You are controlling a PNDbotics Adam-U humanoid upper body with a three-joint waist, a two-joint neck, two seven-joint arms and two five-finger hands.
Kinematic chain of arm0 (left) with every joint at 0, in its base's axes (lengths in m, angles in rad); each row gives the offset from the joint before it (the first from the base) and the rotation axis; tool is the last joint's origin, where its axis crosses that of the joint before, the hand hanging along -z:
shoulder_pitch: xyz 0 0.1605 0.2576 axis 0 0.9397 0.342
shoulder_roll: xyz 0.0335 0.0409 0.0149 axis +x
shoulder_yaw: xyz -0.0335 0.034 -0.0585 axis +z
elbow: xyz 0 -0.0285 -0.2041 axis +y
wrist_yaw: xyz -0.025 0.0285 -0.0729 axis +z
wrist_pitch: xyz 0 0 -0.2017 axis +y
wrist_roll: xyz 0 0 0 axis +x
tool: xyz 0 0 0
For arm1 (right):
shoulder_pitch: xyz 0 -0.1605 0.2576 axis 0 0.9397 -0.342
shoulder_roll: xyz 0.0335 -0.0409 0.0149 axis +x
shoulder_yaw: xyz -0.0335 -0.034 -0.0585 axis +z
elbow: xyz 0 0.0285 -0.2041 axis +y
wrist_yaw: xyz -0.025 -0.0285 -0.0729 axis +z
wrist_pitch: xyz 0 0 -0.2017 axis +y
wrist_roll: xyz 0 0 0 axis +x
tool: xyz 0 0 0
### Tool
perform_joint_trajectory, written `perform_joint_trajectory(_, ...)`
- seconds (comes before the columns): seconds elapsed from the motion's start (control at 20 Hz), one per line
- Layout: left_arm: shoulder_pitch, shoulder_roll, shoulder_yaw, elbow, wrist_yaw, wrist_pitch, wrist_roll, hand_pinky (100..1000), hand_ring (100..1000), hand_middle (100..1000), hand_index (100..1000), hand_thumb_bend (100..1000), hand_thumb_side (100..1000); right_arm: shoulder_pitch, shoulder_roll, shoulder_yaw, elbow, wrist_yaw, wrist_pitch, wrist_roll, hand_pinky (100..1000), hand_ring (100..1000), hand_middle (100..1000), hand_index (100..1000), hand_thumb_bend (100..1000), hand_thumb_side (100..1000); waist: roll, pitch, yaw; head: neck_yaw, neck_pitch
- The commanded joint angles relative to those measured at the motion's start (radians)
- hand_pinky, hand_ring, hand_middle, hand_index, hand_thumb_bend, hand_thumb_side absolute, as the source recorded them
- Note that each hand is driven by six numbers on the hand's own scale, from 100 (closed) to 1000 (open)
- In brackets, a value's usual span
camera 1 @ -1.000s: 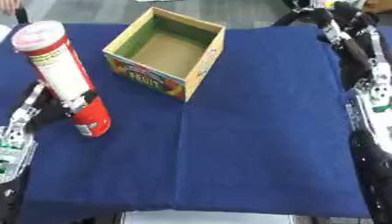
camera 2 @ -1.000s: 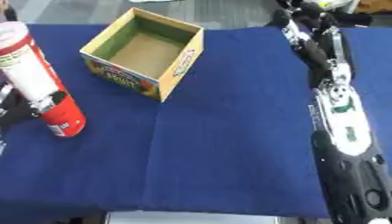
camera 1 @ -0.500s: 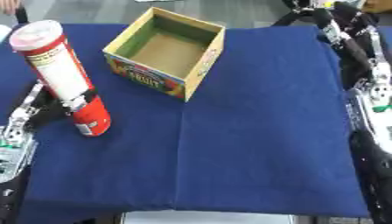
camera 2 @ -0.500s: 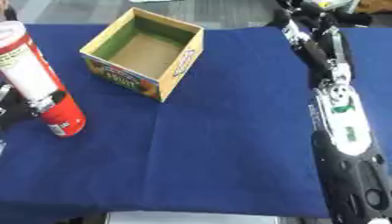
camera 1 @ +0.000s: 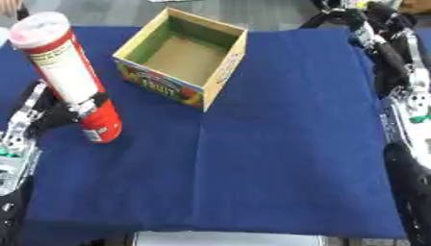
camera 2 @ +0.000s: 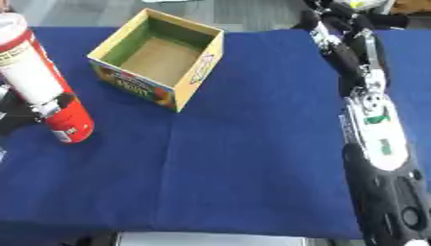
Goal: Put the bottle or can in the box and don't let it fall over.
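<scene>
A tall can [camera 1: 71, 79] is held just above the left of the blue cloth [camera 1: 269, 158], leaning slightly with its top to the far left; its upper body is white with print, its base red, its lid pale with a red rim; the left hand [camera 1: 50, 113] has dark fingers curled round the can's lower part. An open cardboard box [camera 1: 185, 57] with a printed front sits apart to the can's right, farther away, nothing inside. The right hand [camera 2: 324, 14] shows at the far right edge; its fingers are apart.
</scene>
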Motion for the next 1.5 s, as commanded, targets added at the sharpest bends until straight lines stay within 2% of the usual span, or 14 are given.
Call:
perform_joint_trajectory(0.05, -0.033, 0.039, -0.002, -0.03, 0.009, 0.001, 0.006, 1000, 696, 458, 355, 100, 235, -0.014, -0.01, -0.001, -0.012, -0.005, -0.003, -0.001, 758, 962, 1000, 810, 668, 404, 0.003, -0.016, 0.0, -0.003, 0.003)
perform_joint_trajectory(0.5, -0.097, 0.057, -0.006, -0.027, 0.028, 0.009, 0.033, 1000, 694, 482, 337, 100, 223, -0.018, -0.011, 0.0, -0.013, -0.004, -0.003, 0.0, 758, 961, 1000, 810, 668, 405, 0.006, -0.014, -0.004, -0.003, -0.002)
perform_joint_trajectory(0.9, -0.185, 0.074, 0.005, -0.008, 0.063, 0.031, 0.072, 1000, 692, 486, 314, 100, 222, -0.028, -0.007, 0.002, -0.016, -0.004, -0.003, 0.002, 758, 961, 1000, 809, 668, 406, 0.004, -0.005, -0.015, 0.002, -0.012)
perform_joint_trajectory(1.2, -0.269, 0.09, 0.023, 0.054, 0.074, 0.046, 0.101, 1000, 692, 487, 309, 100, 219, -0.045, 0.003, 0.006, -0.021, -0.006, -0.003, 0.006, 758, 961, 1000, 809, 667, 407, -0.002, 0.009, -0.034, 0.013, -0.027)
perform_joint_trajectory(1.5, -0.361, 0.094, 0.041, 0.155, 0.072, 0.046, 0.134, 1000, 693, 490, 315, 100, 242, -0.074, 0.024, 0.018, -0.029, -0.008, -0.002, 0.016, 758, 961, 1000, 809, 665, 410, -0.007, 0.036, -0.07, 0.044, -0.056)
